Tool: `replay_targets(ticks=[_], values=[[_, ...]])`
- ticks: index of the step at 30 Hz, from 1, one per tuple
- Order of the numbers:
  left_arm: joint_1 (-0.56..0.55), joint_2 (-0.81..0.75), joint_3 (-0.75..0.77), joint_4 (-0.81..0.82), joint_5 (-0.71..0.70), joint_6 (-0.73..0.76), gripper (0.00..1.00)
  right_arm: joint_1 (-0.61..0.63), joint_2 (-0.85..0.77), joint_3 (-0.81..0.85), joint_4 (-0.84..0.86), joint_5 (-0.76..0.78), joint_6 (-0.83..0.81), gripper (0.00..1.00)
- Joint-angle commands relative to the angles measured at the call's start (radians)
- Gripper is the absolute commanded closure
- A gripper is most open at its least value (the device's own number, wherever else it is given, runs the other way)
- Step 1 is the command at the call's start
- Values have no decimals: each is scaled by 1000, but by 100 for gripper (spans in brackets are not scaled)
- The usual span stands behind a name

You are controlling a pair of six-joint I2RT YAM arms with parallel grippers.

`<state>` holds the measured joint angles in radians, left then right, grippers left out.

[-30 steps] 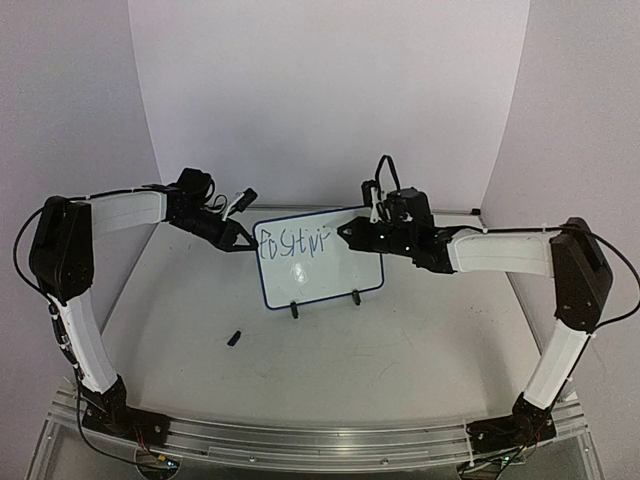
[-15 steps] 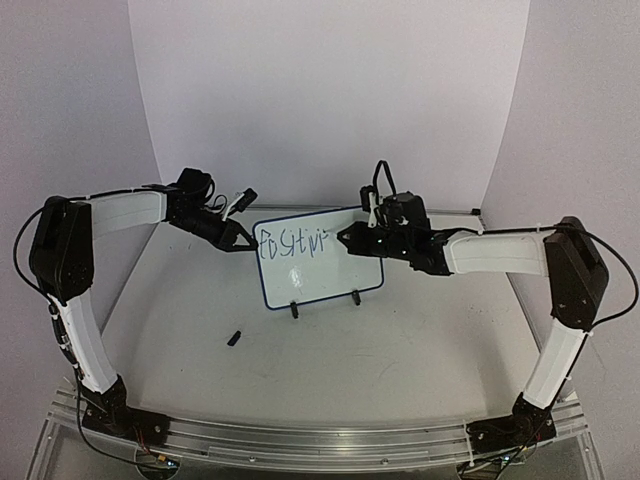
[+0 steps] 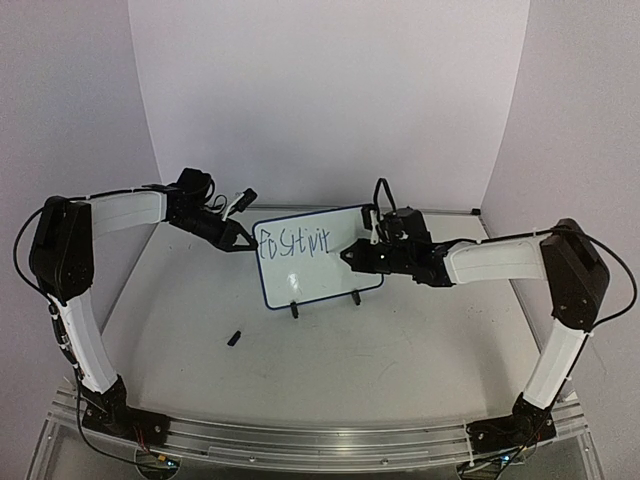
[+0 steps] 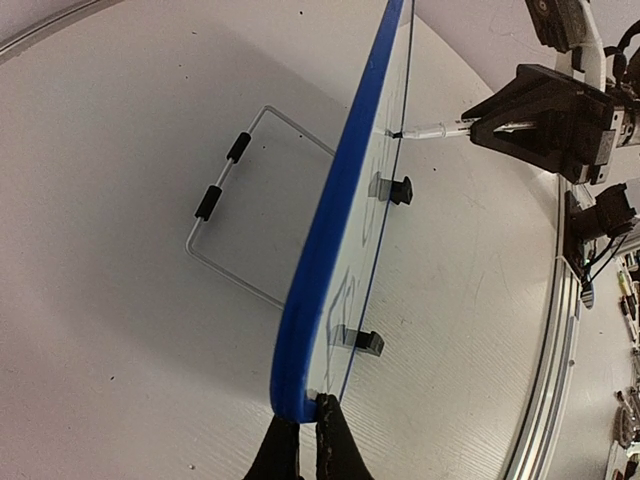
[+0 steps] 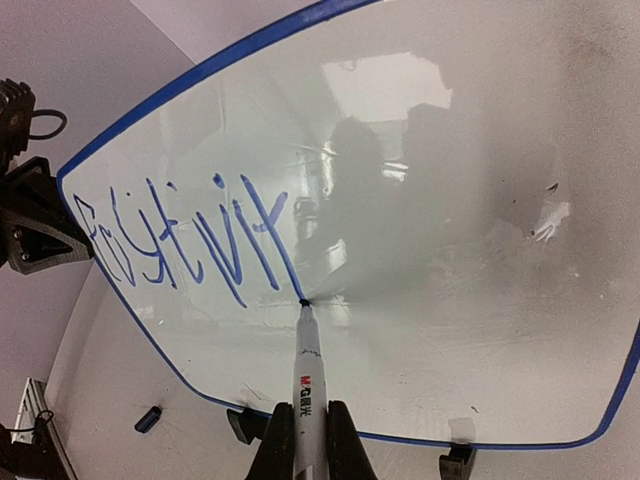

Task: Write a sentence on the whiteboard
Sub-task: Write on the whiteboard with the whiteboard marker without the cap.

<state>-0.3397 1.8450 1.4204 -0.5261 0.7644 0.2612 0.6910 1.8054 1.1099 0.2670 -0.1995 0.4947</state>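
The whiteboard (image 3: 318, 272) stands upright on two black clip feet at mid-table, blue-framed. Blue handwriting (image 5: 190, 240) runs along its upper left, reading roughly "Positivit"; this is all of the sentence that shows. My right gripper (image 5: 308, 440) is shut on a white marker (image 5: 306, 385), whose tip touches the board at the foot of the last stroke. My left gripper (image 4: 300, 435) is shut on the board's blue frame (image 4: 335, 230) at its left corner. In the top view the left gripper (image 3: 243, 243) meets the board's left edge and the right gripper (image 3: 352, 254) is at its face.
A small dark marker cap (image 3: 234, 338) lies on the table in front of the board's left foot. A wire stand (image 4: 232, 215) props the board from behind. White walls close in the back and sides.
The right gripper has drawn the marker down and to the right, adding strokes at the end of the word. The left arm and the board have stayed still.
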Motion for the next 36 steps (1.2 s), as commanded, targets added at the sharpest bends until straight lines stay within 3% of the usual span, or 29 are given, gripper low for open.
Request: replay_targets(ticks=[1,16,36], values=[[-10,-36,26,-7,-34,54,100,-5,-56,8,-5,75,-2,100],[-10,-42,25,-8,-36,56,100,-6,-217,-19,11,4,-43,100],[-12,-36,21,-9,-46,59,100,-81,-152,-59,65,-178,-71,100]])
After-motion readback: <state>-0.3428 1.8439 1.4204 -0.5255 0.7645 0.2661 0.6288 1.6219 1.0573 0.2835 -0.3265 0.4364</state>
